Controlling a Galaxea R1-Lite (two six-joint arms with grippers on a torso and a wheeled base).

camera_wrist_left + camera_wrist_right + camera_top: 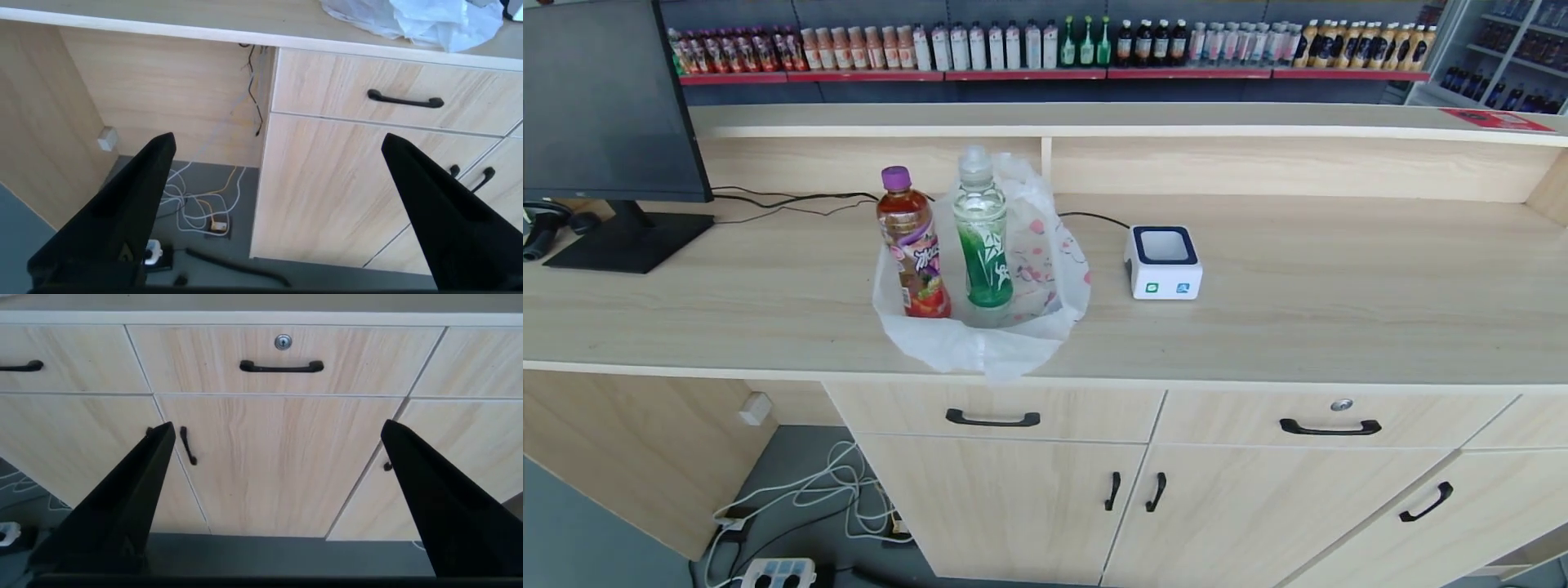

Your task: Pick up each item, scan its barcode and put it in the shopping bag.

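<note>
Purple-capped bottle (913, 245), clear-capped bottle (982, 237): upright inside shopping bag (980, 347) on surface (1339, 310).
Stiff, smooth, probably full and weighty; grasp at mid-body. Bag flimsy. Left pincer (278, 137), right pincer (276, 425): both wide, empty, facing cabinet fronts (278, 465).

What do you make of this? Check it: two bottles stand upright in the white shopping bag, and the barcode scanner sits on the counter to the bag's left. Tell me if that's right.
One detail is wrong. The scanner sits on the counter to the right of the shopping bag, not to its left, as the head view shows. The rest holds: the purple-capped bottle and the green-labelled bottle stand upright in the bag.
</note>
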